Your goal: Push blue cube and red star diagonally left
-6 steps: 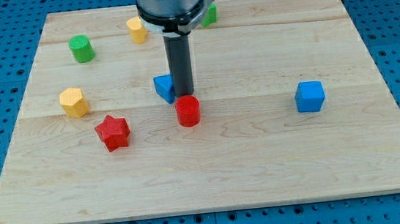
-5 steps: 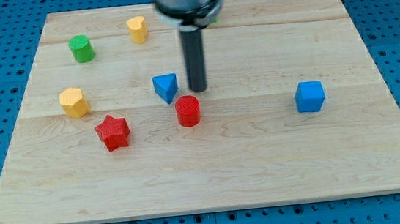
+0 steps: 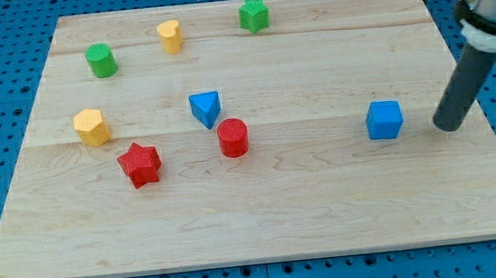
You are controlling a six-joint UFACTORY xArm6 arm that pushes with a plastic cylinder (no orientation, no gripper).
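The blue cube (image 3: 384, 119) sits at the board's right side. The red star (image 3: 139, 163) lies at the left of centre, far from the cube. My tip (image 3: 449, 126) rests on the board just to the right of the blue cube, with a small gap between them. The dark rod rises from it toward the view's upper right.
A red cylinder (image 3: 232, 138) and a blue triangular block (image 3: 206, 107) sit near the centre. A yellow hexagon block (image 3: 91, 127) is left of the star. A green cylinder (image 3: 101, 60), a yellow block (image 3: 170, 36) and a green block (image 3: 254, 15) lie along the top.
My tip has swept from beside the blue triangular block and red cylinder at the centre to the right side of the blue cube. No block has moved.
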